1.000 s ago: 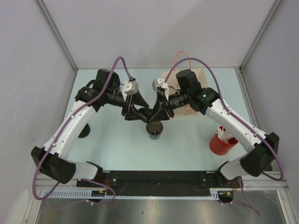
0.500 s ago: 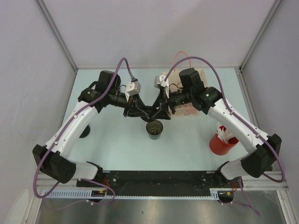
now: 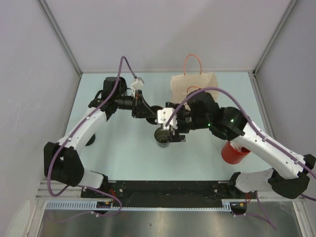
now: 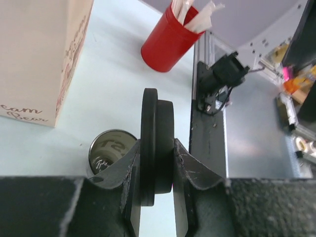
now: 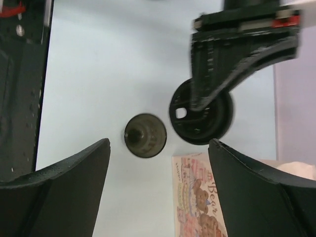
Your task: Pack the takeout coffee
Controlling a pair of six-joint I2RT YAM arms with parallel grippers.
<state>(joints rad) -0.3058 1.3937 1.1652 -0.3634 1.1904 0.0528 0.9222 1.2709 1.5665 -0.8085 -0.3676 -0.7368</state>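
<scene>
The tabletop [image 3: 123, 153] is being viewed whole by the top camera, from high above and behind the arm bases, at a distance. The left wrist camera is being carried at moderate height above the tabletop, facing along the left pincer [image 4: 156, 145] towards the holder [image 4: 168, 37] and the near rail. The right wrist camera is being pointed straight down past the right pincer [image 5: 159, 148], from moderate height. The cup [image 3: 163, 136] and bag [image 3: 194, 85] are being caught by all three views, the lid [image 4: 157, 128] close up by both wrist views.
</scene>
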